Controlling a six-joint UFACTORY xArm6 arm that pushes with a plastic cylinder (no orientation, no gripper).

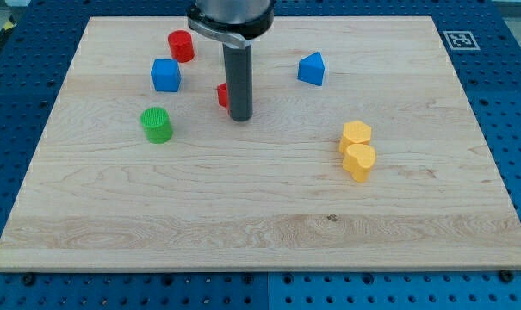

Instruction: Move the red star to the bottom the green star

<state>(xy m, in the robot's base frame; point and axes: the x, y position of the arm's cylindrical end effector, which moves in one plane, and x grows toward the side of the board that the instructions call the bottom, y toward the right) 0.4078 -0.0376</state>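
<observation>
Green cylinder (156, 124) sits at the view's left, a blue cube (165, 75) and a red cylinder (181, 45) above it. Upright near the board's top centre, my tip (241, 117) presses against a mostly hidden red block (221, 95) just to its left; no pincer is fitted. Rightward lie a blue block (311, 69) and two touching yellow blocks (358, 150).

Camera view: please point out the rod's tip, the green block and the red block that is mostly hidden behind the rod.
My tip (241, 118), camera view, the rod's very lower end.
Green block (156, 121), camera view, its ridged top face.
Red block (221, 94), camera view, the sliver showing at the rod's left edge.
</observation>
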